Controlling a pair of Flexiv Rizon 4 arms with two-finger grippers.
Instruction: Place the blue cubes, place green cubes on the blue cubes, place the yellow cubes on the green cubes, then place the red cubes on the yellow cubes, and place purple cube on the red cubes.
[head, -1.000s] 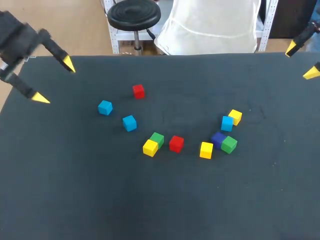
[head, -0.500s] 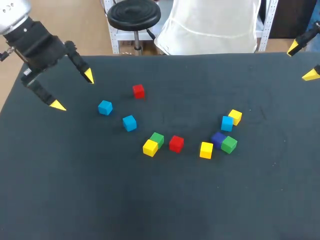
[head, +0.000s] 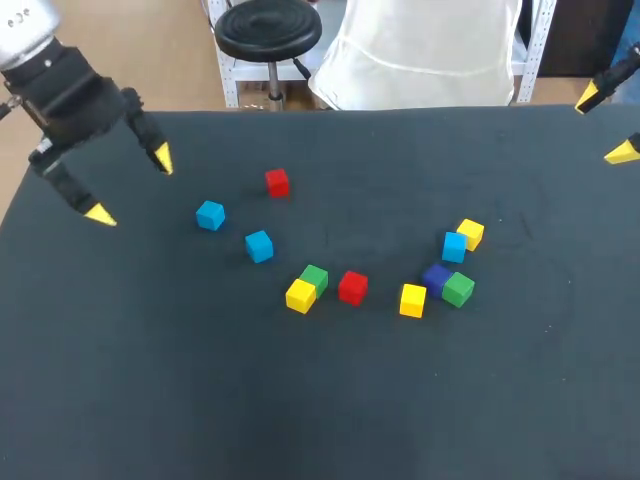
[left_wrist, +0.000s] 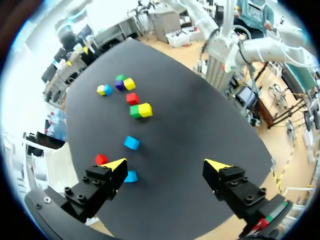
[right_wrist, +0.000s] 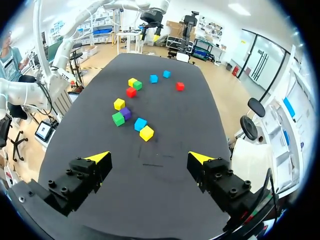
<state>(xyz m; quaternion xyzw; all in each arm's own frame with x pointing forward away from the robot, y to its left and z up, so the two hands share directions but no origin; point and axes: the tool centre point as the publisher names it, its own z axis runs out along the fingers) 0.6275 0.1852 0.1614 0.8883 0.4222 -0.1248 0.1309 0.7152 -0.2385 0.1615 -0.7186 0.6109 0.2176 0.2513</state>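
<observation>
As both hang released, left claw (head: 131, 186) hovers near a blue cube (head: 210, 215), right claw (head: 604, 125) well apart.

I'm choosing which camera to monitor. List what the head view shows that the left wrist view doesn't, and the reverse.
Head only: the left arm above its fingers, and the nearest blue cube whole, clear of the left gripper. Left wrist only: that blue cube partly behind one finger, seen from behind. Both: all eleven cubes, the purple cube included, loose on the table, none stacked; left fingers open, empty.
</observation>
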